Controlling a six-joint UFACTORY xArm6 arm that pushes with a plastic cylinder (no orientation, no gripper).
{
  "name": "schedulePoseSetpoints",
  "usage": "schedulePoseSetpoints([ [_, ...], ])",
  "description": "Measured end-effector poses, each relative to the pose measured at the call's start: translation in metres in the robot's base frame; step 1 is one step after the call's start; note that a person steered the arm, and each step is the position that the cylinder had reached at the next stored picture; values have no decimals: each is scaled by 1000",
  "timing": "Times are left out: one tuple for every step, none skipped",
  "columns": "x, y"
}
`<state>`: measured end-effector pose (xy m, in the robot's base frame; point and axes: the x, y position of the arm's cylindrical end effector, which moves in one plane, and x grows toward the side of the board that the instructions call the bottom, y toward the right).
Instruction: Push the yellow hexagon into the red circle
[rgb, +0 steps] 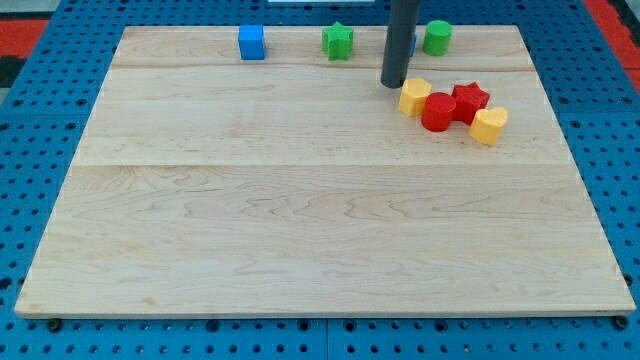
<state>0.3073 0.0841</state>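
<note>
Wooden board (300, 240) nearest, on blue pegboard (40, 120). Farther up, right side: cluster of four. Yellow heart-like block (488, 125) at cluster's right end, touching red star (470, 99). Red circle (438, 112) touching star, also touching yellow hexagon (415, 96) on its left. Tip (394, 84) just left of hexagon, contact unclear; plain rod, no jaws to open or close. Top edge: blue cube (251, 42), green star (338, 41), green cylinder (437, 37), blue sliver behind rod.

The yellow hexagon (415, 96) lay flat, touching the red circle (438, 111), just up and left of it.
</note>
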Motion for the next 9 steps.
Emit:
schedulePoseSetpoints([
  [2,-6],
  [7,-1],
  [9,7],
  [9,18],
  [9,25],
  [9,31],
  [7,32],
  [3,26],
  [5,23],
])
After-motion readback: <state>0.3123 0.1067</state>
